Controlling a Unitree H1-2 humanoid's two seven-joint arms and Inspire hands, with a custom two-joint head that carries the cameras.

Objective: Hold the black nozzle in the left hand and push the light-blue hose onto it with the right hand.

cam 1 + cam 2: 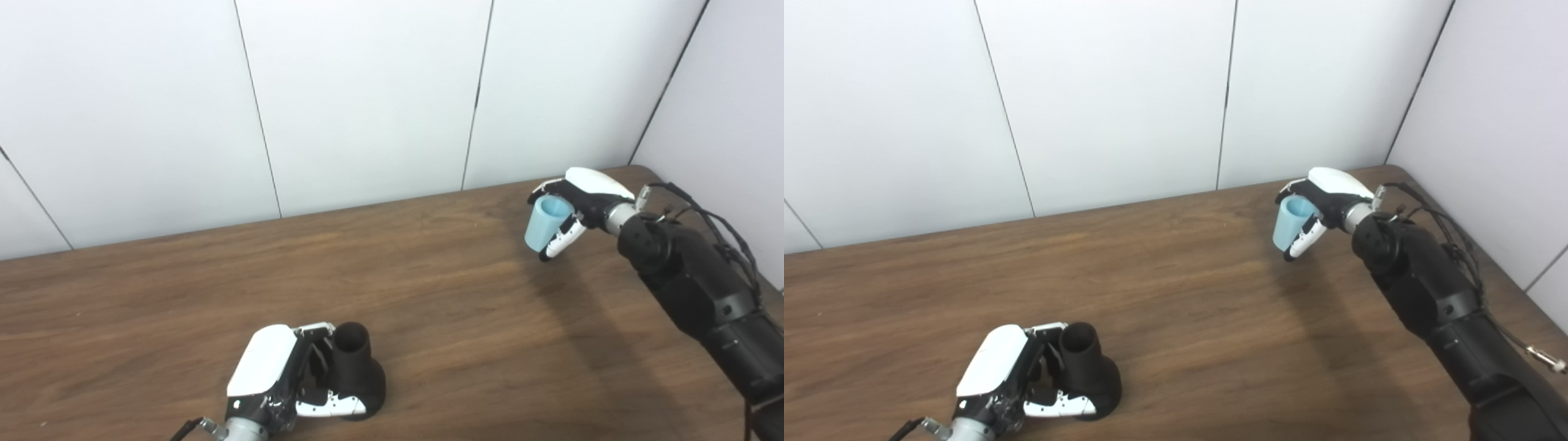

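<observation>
I see my two hands well apart on a brown wood-grain worktop [429,294], and the gap between them is what the coming move turns on. My left hand [278,373], low and near the front edge, has its fingers [331,405] wrapped around the black nozzle [356,376], which stands upright on the worktop: a matte dark piece with a wide flared base narrowing to a round tube whose open mouth faces up and slightly away from me. My right hand [1323,205], far off toward the back right corner, has its fingers [1304,239] clenched around the light-blue hose [1289,228], a short, smooth, pale cylinder held clear above the worktop. Its long axis is tilted, the visible open end toward the upper right, the lower end pointing down and to the left, roughly toward the nozzle. I judge both pieces are grasped but not yet brought together; the hose must travel left and toward me, then line up with the nozzle's upright tube. White wall panels [367,92] stand behind.
</observation>
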